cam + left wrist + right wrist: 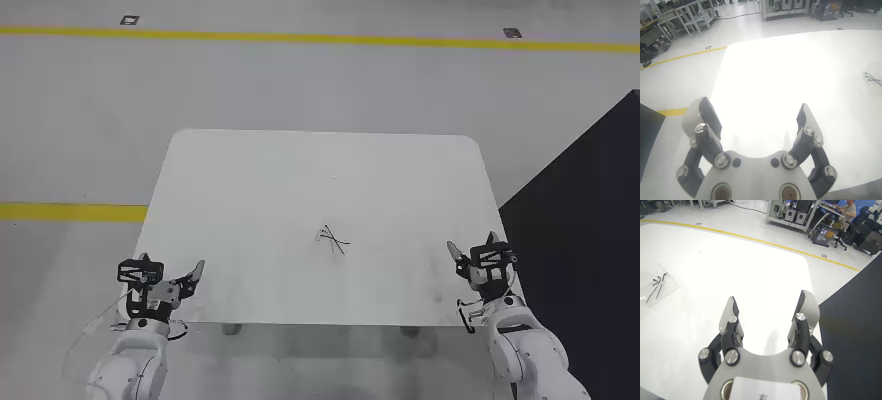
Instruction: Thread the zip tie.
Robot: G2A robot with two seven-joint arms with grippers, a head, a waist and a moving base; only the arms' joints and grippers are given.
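White surface (250, 180): the left gripper (172, 266) hangs at its near left corner, jaws spread and empty; black zip ties (333, 240) lie crossed near the middle; the right gripper (472, 246), less widely spread, hangs at the near right corner. Pickup seems not yet begun: next, one tie must be singled out and pinched flat.

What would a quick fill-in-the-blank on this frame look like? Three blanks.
1. The zip ties are ___ in colour.
2. The left tool and the right tool are both ___, with nothing held.
3. The zip ties lie on a ___ table.
Missing words: black; open; white.
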